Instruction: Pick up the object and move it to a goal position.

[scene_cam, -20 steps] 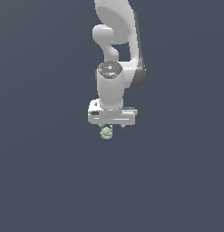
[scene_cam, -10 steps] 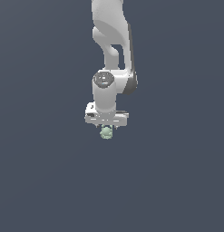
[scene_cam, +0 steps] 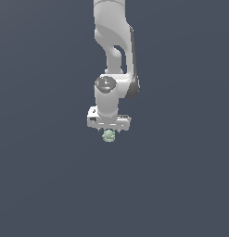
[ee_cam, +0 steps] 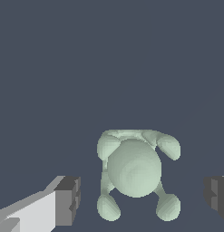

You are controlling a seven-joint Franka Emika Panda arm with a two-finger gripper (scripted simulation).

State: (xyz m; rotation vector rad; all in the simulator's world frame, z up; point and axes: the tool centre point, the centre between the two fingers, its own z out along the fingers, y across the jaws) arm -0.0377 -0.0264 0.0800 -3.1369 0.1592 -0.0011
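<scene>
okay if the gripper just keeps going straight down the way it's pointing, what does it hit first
Most likely the small pale mint-green lumpy object, which sits between the open dark finger pads of the white gripper, with gaps on both sides. Depth is unclear, so how near it is cannot be told.

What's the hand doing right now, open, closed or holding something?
Hand: open, fingers apart on either side of the mint-green object, not touching it.
</scene>
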